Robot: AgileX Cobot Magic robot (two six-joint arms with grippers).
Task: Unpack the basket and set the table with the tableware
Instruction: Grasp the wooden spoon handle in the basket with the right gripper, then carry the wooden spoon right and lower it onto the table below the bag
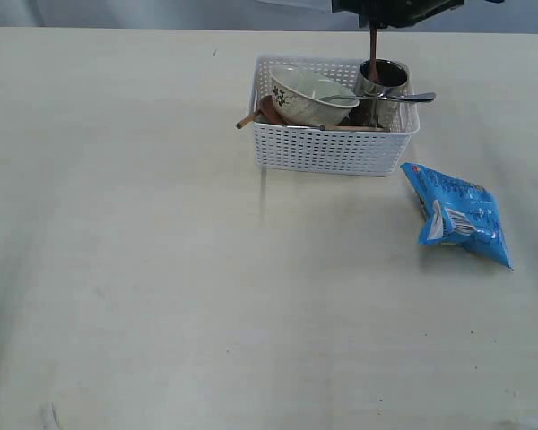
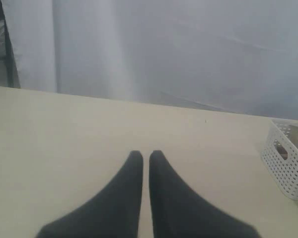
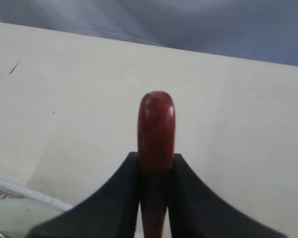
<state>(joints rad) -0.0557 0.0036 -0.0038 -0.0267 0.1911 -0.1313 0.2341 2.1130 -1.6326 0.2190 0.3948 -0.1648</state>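
Inside right claw (image 3: 156, 158), red-brown spoon (image 3: 156, 119)

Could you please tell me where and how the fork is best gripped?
Likely the free handle end of the fork, from above: it lies flat across the steel cup, handle jutting past the rim, clear of the bowl and spoon.

White basket (image 1: 332, 152) (spoon (image 1: 374, 52) upright) on table (image 1: 161, 269)
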